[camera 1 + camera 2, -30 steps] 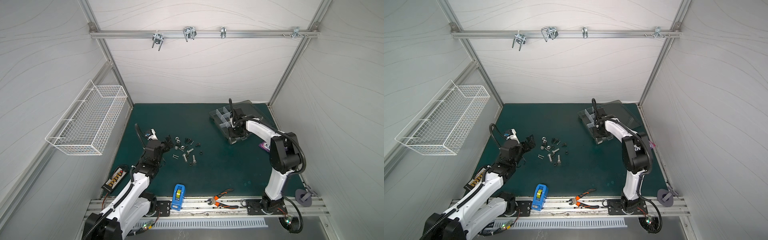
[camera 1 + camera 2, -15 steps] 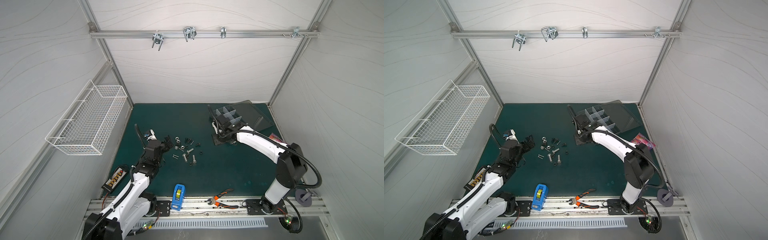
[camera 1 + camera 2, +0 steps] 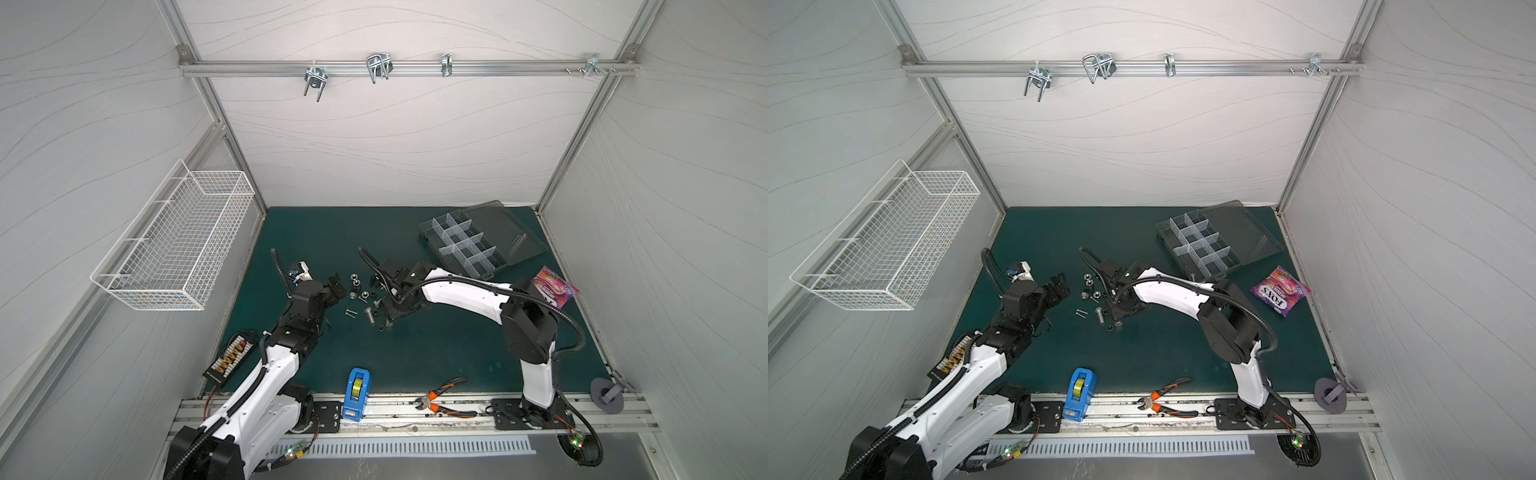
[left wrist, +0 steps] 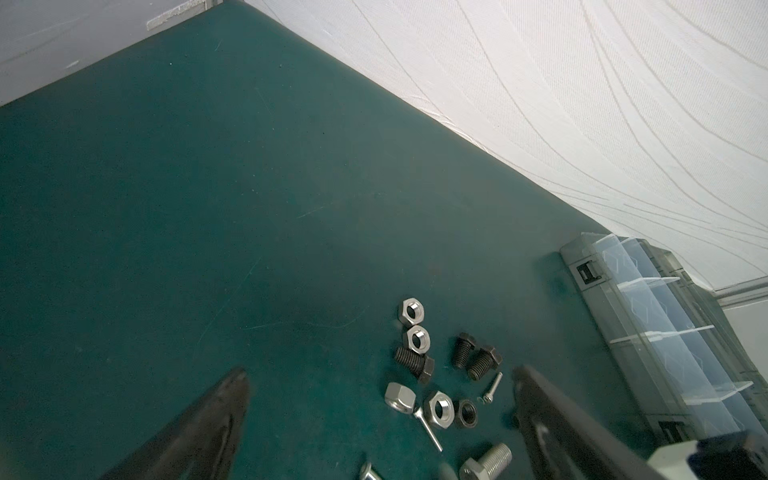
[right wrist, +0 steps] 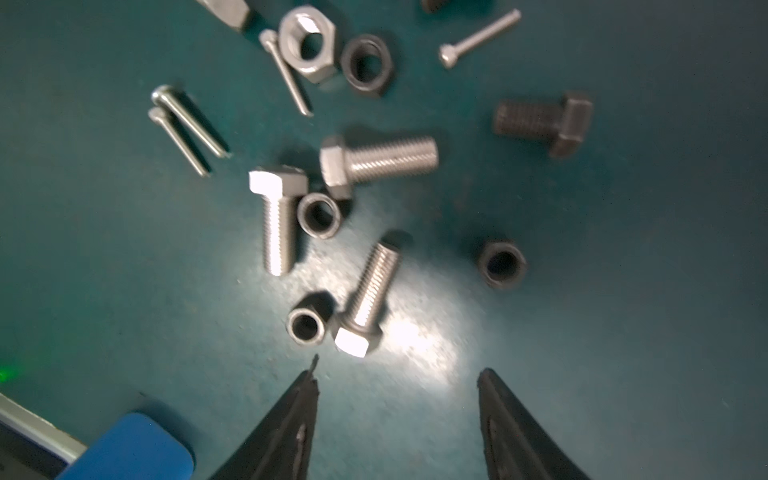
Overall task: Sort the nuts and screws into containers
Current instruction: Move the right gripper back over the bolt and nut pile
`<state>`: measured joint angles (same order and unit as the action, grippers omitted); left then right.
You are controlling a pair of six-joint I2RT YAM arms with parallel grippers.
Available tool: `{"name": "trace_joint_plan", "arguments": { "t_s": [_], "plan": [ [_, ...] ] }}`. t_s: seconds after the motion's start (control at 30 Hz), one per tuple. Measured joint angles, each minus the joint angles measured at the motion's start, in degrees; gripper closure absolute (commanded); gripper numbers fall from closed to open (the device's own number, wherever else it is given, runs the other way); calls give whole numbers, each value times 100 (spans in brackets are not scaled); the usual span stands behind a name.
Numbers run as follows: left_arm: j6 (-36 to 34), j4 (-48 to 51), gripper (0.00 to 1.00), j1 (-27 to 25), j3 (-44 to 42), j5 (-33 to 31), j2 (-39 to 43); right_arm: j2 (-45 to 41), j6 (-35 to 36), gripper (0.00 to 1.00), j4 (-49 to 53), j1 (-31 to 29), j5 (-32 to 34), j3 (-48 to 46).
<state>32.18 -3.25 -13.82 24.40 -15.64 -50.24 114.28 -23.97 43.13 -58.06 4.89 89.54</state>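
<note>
Evidently the screws [image 5: 380,160] and nuts [image 5: 318,216] lay loose in one cluster on the table [image 3: 415,353], between the arms, well apart from the containers [image 3: 465,245], whose lid [image 3: 505,232] stood open, likely to receive them. The right end effector [image 5: 398,370] hovered over the cluster, jaws spread and empty, a silver bolt [image 5: 365,291] just ahead. The left end effector [image 4: 379,372] hung beside it, spread wide, holding nothing.

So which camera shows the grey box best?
Both top views: the box lies whole, lid open, all compartments visible. The left wrist view catches it low from one side, partly cut off; the right wrist view misses it.
</note>
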Motion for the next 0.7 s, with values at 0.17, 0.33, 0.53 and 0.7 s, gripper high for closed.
{"name": "trace_joint_plan", "arguments": {
  "t_s": [0.17,0.33,0.53,0.7],
  "plan": [
    [0,2,0,0,0,-2,0,396,28,40,9,-22,-72,229],
    [2,2,0,0,0,-2,0,608,50,45,31,-22,-96,240],
    [2,2,0,0,0,-2,0,787,61,50,31,-22,-155,240],
    [4,2,0,0,0,-2,0,802,94,57,26,-22,-157,240]
  ]
}}
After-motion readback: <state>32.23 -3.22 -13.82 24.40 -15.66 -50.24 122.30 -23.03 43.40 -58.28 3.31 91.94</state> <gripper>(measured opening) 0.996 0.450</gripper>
